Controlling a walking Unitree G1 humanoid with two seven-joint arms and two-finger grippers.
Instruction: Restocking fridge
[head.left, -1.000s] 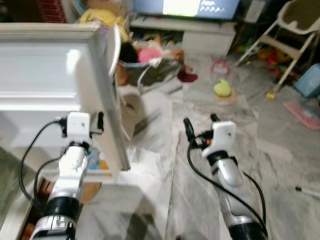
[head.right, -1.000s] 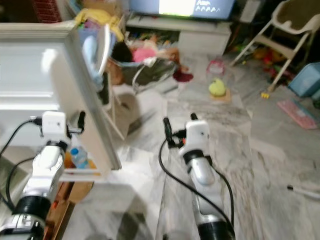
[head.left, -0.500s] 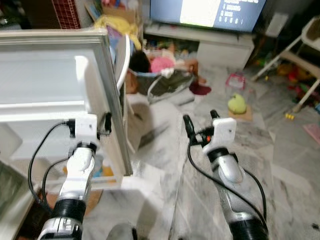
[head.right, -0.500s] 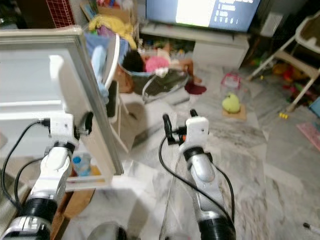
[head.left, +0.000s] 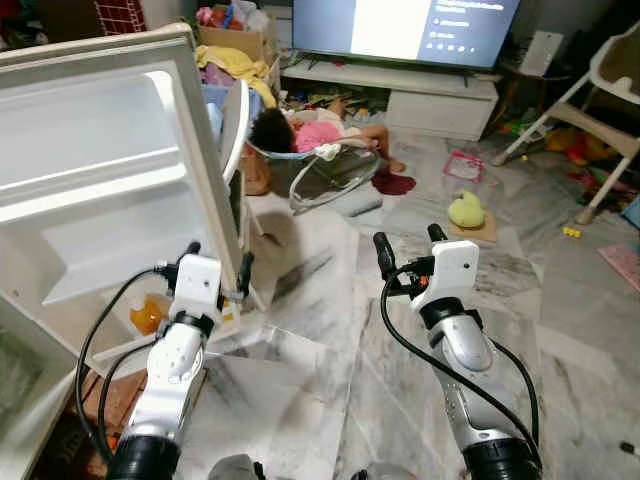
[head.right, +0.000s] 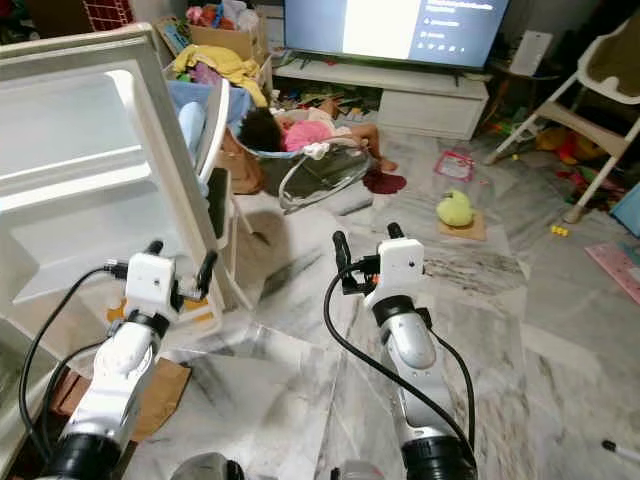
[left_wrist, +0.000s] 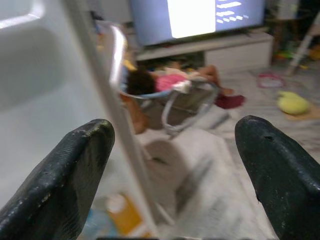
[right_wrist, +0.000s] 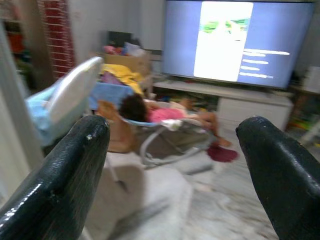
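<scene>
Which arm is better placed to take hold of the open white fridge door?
Probably the left. The left gripper is open near the white fridge door's edge; the right gripper hangs over bare marble floor.

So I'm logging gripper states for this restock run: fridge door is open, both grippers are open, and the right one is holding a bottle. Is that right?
Not quite. The right gripper is empty: the right wrist view shows its fingers spread with nothing between them. The rest holds: the fridge door is open, and the left gripper is open beside the door's edge.
</scene>
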